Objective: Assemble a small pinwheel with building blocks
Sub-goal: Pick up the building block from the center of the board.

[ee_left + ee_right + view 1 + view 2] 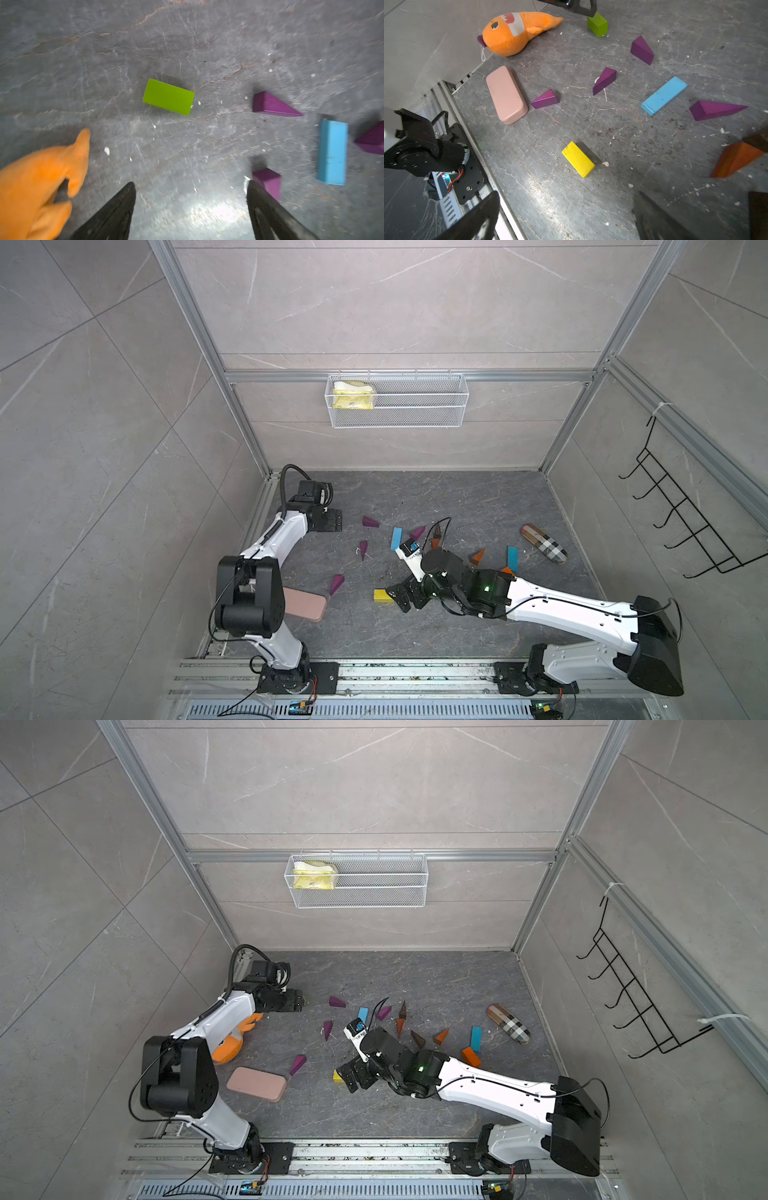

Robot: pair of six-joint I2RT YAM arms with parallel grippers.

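Note:
Building blocks lie scattered on the dark floor. My left gripper (190, 185) stands open and empty at the back left, just short of a green brick (168, 99), with a purple wedge (268, 182) beside one finger. My right gripper (568, 195) is open and empty too, hovering just short of a yellow brick (578, 159) near the middle front. In both top views the right gripper (399, 597) partly covers the yellow brick (381, 595). Purple wedges (370, 522), a blue bar (396, 539), a second blue bar (512, 559) and orange wedges (478, 556) lie around. The left gripper (332, 520) hides the green brick there.
An orange plush fish (235, 1042) lies under the left arm by the left wall. A pink case (305, 604) sits at the front left, a plaid pouch (544, 543) at the right. A wire basket (397, 400) hangs on the back wall, a black hook rack (681, 526) on the right wall.

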